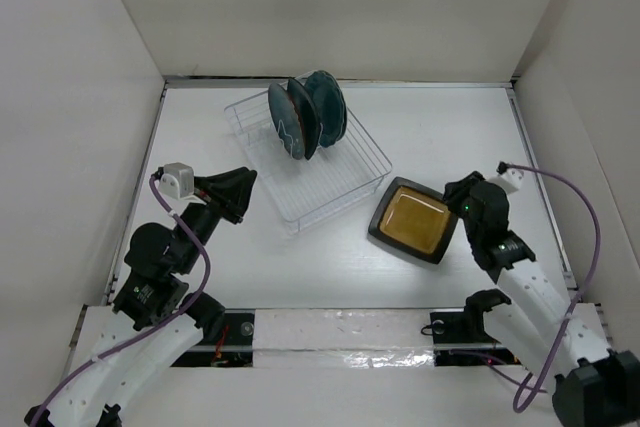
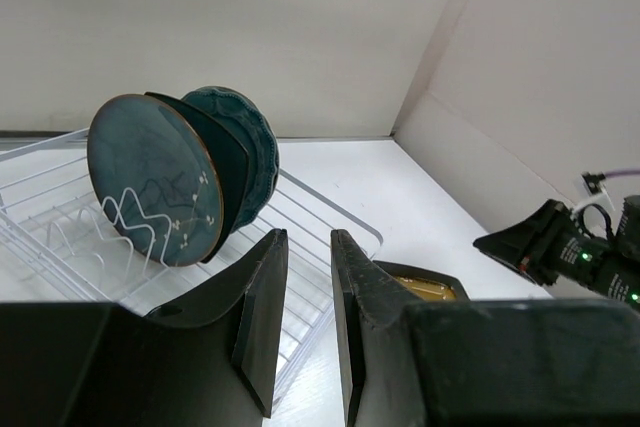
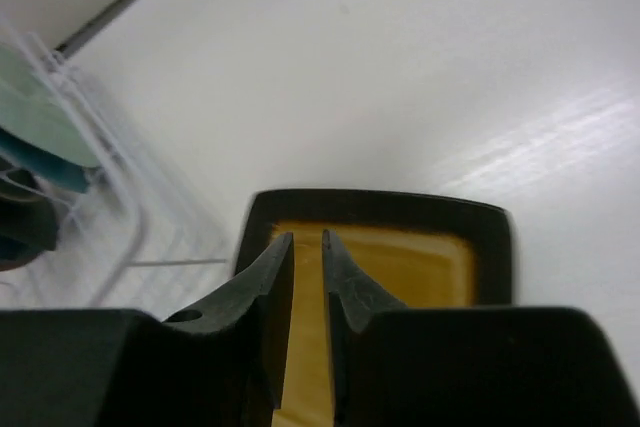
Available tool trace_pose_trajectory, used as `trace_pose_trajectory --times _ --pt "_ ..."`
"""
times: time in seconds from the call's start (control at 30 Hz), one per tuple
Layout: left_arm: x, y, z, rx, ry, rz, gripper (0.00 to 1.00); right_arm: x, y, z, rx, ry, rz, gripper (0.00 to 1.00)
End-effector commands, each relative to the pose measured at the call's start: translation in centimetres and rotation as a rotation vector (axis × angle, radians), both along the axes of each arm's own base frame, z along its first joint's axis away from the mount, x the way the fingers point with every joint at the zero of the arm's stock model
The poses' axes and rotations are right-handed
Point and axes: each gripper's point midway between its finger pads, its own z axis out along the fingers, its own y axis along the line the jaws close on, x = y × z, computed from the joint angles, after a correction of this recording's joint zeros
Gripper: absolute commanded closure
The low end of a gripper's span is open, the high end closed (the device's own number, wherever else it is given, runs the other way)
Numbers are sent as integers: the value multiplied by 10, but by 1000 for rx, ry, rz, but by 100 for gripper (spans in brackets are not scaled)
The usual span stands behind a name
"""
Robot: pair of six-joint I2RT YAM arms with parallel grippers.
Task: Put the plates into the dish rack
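Observation:
The clear dish rack (image 1: 335, 207) sits in the middle of the table. Three plates stand upright in its far end: a dark teal round one (image 2: 150, 172) in front, a darker one (image 2: 228, 162) behind it, and a teal scalloped one (image 2: 255, 142) at the back. The black-rimmed amber square plate (image 1: 413, 220) lies flat on the table to the rack's right. My left gripper (image 2: 308, 237) hovers by the rack's near left corner, jaws slightly apart and empty. Jaws narrowly apart, my right gripper (image 3: 306, 239) reaches over the amber plate (image 3: 420, 267) from its right edge and holds nothing.
White walls close in the table on the left, back and right. In the left wrist view the right arm (image 2: 560, 247) shows beyond the amber plate (image 2: 425, 287). The rack's near rows of ribs (image 1: 320, 182) hold nothing.

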Motion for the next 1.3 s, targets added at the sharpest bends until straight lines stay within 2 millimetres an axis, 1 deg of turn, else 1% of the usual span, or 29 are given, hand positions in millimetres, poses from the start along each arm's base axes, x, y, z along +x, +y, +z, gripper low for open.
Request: trace_pose_trajectory --times 0.0,0.03,0.07,0.13,0.17,0.2,0.27,0.3,0.33,0.43,0.47,0.5,0.53,0.57,0.6,0.63,0.7,0.8,0.83,0.9,0.93,1.0,1.03,1.07,1.13,1.17,1.2,1.23,1.27 --pt "0 -4 9 -24 -30 -19 79 -21 -24 -22 102 65 -72 55" --pt "0 -4 9 -23 -29 -19 79 -23 -27 -29 117 88 -70 47" --pt "0 -4 9 -24 -30 -19 79 -27 -31 -42 120 126 -77 42" --pt "-1 -4 9 -24 -33 -20 79 -32 -40 -57 149 188 -92 37" --pt "-2 -3 10 -26 -36 -19 79 -33 -40 -66 168 219 -82 36" --pt "-2 -2 10 -27 -37 -17 79 -35 -38 -73 188 241 -72 33" --pt "-3 -1 11 -30 -40 -14 79 -37 -37 -87 225 292 -56 32" --pt "-3 0 12 -35 -43 -10 79 -36 -37 -91 232 302 -51 32" --pt "-3 1 13 -36 -46 -8 79 -37 -27 -94 250 323 4 32" --pt "-4 1 14 -38 -50 -8 79 -37 -21 -110 268 393 38 32" --pt "-5 1 14 -39 -49 -10 79 -35 -22 -113 277 395 37 32" --pt "-4 1 13 -38 -48 -12 79 -36 -23 -120 290 417 36 33" --pt "-4 1 14 -38 -48 -12 79 -39 -18 -126 320 433 67 33" --pt "-5 1 14 -39 -49 -12 79 -39 -18 -129 337 437 71 33" --pt "-4 1 14 -38 -50 -10 79 -38 -22 -130 345 435 65 34" --pt "-4 1 13 -37 -48 -8 79 -38 -22 -131 355 438 66 37" --pt "-4 1 14 -38 -50 -10 79 -36 -29 -131 359 427 43 46" --pt "-3 1 13 -37 -45 -9 79 -36 -47 -134 350 426 -36 59" --pt "-4 1 13 -38 -46 -7 79 -35 -60 -133 337 416 -93 59" --pt "-3 1 13 -38 -44 -4 79 -32 -71 -123 312 368 -139 60" --pt "-2 1 12 -37 -42 -3 79 -31 -86 -120 290 343 -202 60" --pt "-2 1 12 -37 -42 -3 79 -24 -100 -105 262 267 -241 61" --pt "-2 1 11 -35 -41 -4 79 -25 -104 -105 258 261 -254 66" --pt "-1 0 10 -33 -37 -6 79 -19 -111 -99 256 227 -268 69" --pt "0 -1 10 -30 -35 -7 79 -10 -114 -96 262 206 -262 75" --pt "1 -2 9 -27 -30 -7 79 -5 -114 -93 271 191 -250 75" --pt "1 -1 8 -27 -28 -4 79 -2 -111 -99 287 219 -228 75" --pt "2 -2 7 -23 -25 -2 79 4 -104 -96 298 219 -175 68" --pt "2 -2 7 -23 -25 -2 78 6 -101 -98 306 233 -154 64"
